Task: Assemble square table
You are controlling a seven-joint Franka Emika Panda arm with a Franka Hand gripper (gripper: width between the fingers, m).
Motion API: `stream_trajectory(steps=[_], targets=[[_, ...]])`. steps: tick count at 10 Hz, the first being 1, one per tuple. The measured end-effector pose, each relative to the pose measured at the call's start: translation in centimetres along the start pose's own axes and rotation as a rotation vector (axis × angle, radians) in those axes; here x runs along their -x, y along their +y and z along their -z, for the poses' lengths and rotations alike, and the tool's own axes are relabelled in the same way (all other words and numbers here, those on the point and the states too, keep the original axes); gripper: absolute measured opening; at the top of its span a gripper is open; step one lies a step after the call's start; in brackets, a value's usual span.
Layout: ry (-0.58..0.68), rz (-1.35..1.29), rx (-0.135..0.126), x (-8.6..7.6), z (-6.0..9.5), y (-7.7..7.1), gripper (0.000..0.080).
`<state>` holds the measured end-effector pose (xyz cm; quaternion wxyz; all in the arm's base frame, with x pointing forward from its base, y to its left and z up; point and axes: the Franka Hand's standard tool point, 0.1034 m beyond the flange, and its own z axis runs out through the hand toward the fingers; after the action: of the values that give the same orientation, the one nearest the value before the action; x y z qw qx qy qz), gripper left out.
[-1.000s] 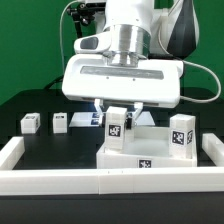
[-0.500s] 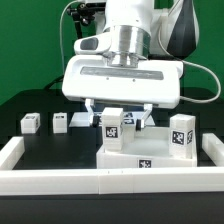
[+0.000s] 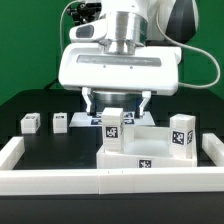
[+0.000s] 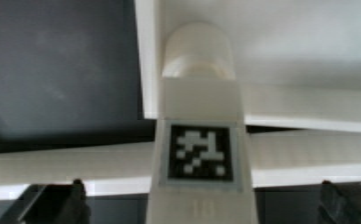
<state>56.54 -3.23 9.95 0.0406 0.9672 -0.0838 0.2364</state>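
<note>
The square table's white slab lies at the front centre, with a tag on its near side. A white tagged leg post stands upright on the slab's corner towards the exterior view's left. My gripper hangs just above it, open, its fingers spread wide on both sides of the post's top and not touching it. In the wrist view the post runs up the middle over the slab, and the gripper stands open with its dark fingertips far apart.
Another tagged leg post stands at the exterior view's right on the slab. Two small tagged posts lie at the left. The marker board lies behind. A low white wall borders the front and sides.
The gripper has opened, let go of the leg post and risen. The post stays upright on the slab's corner.
</note>
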Motion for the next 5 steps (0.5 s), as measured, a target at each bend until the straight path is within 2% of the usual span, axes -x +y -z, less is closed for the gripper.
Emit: stream_trajectory(steps=[4,5], targets=[[-0.033,-0.005,-0.006,0.14,-0.16,-0.03,0.0649],[-0.134,-0.013,-0.025,0.8,-0.72,-0.26,0.0649]])
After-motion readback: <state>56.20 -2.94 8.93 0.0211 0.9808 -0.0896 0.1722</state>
